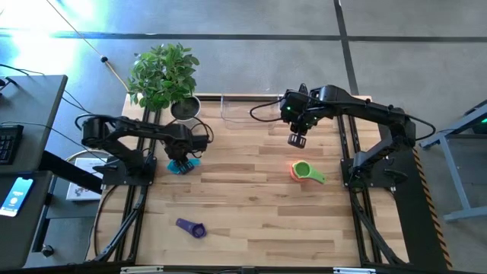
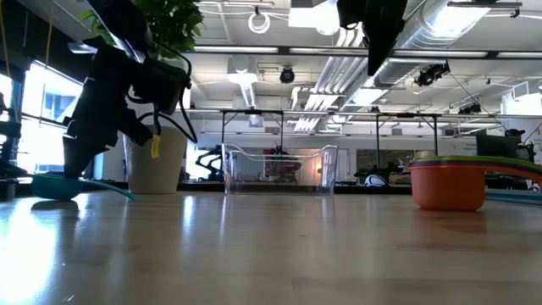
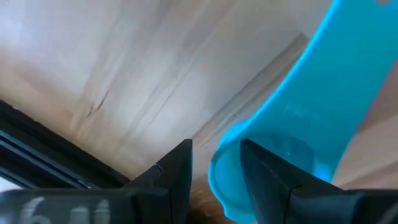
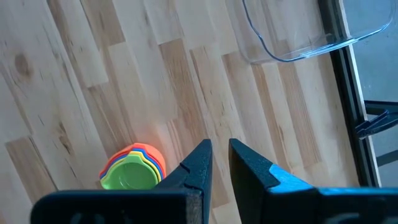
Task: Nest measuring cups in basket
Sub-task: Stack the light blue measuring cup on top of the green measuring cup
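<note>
Left tool low, right tool raised

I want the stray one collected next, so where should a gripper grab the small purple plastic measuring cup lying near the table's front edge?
Judging by the high view, take the small purple plastic measuring cup by its flat handle, coming straight down from above. The handle lies flat, pointing toward the left arm's side, thin enough to pinch; the bowl looks rounder and harder to grip.

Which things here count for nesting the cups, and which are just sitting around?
For the job: the teal cup at the left gripper; the nested cup stack, green on top; the purple cup; the clear basket; the right gripper, raised above the table.

Just there: the potted plant.
</note>
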Motion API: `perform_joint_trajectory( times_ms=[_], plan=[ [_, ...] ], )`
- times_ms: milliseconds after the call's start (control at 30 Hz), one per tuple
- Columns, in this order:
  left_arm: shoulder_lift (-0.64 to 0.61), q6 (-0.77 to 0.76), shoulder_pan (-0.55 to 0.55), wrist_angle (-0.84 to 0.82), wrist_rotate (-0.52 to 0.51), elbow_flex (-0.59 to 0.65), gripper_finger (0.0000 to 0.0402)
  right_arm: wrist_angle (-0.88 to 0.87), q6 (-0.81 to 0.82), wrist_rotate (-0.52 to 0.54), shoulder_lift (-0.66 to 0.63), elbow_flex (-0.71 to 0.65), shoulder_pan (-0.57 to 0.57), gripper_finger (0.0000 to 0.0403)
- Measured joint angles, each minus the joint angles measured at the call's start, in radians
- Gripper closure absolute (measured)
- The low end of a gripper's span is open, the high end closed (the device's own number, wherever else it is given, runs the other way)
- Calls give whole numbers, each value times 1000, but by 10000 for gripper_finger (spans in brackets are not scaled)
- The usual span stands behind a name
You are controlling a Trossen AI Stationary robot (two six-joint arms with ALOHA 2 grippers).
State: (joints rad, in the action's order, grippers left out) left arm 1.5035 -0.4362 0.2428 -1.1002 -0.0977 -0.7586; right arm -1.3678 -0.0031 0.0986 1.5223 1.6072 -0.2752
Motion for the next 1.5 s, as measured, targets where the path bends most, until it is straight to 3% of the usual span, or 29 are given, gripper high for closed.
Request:
perform_joint_trajectory(
  times_ms=[167,467,767,1067,1500],
  plan=[
    [25,-5,0,6,6,0,287,0,3,0,0,0,0,357],
    [29,-2,-12,44,15,-1,391,0,3,0,0,0,0,357],
    [19,-53,-77,69,23,-133,397,11,3,0,0,0,0,357],
    [38,-57,-125,337,27,-304,398,44,3,0,0,0,0,357],
    [294,41,-178,409,38,-510,398,58,3,0,1,0,0,357]
  ],
)
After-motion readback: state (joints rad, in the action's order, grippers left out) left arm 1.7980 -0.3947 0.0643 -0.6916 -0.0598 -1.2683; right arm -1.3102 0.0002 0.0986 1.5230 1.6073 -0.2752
